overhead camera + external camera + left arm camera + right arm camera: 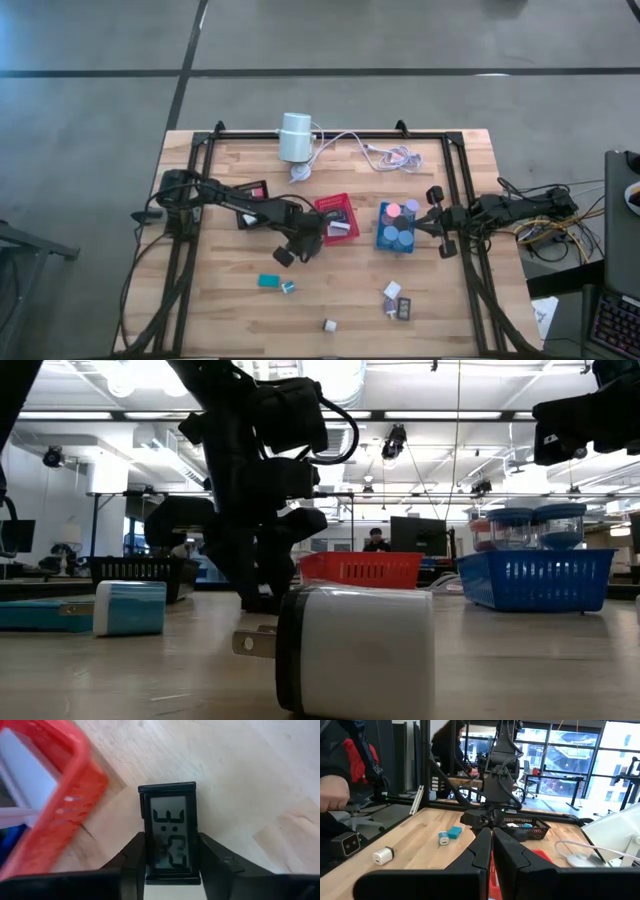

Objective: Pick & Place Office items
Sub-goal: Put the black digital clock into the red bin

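High view: the left gripper (300,245) sits on the wooden table (350,310) just beside the red tray (336,217). The right gripper (437,222) waits near the blue tray (396,240).

Left wrist view: its fingers (134,865) clamp a small digital clock (169,839) (display showing).

Right wrist view: fingers pressed together, holding nothing.

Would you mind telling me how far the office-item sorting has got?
Partly done: clear jars with round lids already sit in the blue tray, and items lie in the red tray. In hand: the left gripper clamps a small digital clock beside the red tray. Left: the teal block, charger and other pieces. The right gripper waits shut.
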`<move>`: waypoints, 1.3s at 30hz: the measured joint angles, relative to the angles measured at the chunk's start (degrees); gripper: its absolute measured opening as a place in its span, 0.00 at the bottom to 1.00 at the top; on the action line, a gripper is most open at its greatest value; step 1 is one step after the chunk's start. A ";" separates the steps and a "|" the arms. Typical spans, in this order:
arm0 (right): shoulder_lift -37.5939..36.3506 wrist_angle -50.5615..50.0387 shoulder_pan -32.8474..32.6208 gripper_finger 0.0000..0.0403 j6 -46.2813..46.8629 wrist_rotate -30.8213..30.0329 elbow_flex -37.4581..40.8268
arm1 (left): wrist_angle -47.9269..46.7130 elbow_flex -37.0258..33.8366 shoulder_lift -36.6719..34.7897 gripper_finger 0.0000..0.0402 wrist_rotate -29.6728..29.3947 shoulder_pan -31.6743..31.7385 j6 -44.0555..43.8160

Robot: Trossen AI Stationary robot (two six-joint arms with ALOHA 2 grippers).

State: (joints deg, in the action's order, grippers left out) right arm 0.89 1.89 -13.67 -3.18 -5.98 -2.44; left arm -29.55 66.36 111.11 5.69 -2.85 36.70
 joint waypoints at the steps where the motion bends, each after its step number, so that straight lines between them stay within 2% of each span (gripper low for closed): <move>1: 0.00 -0.02 -0.02 0.03 0.04 0.00 0.00 | 0.14 0.14 0.04 0.29 -0.11 0.00 -0.02; 8: -0.02 0.00 -0.01 0.03 0.12 -0.01 0.00 | -3.31 0.26 -3.53 0.29 2.03 -0.53 -1.30; 16: -0.07 0.06 0.00 0.03 0.00 -0.15 0.00 | -2.69 -4.14 -20.47 0.29 7.96 -0.59 -6.31; 23: -0.04 0.43 0.00 0.03 -0.16 -0.14 0.00 | 9.36 -19.80 -42.57 0.30 11.25 0.35 -12.35; 30: -0.07 2.00 0.00 0.03 -0.74 -0.15 0.00 | 28.70 -38.38 -64.18 0.30 11.31 4.17 -20.92; 34: -0.02 2.07 0.00 0.03 -0.92 -0.15 0.00 | 32.63 -44.05 -72.91 0.29 11.21 6.98 -24.30; 39: -0.02 2.03 0.00 0.03 -1.29 -0.15 0.00 | 38.36 -50.64 -80.30 0.29 11.04 8.41 -29.65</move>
State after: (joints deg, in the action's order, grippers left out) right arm 0.86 3.92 -13.67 -4.47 -6.13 -2.44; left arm 8.81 15.72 30.81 16.74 5.56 7.05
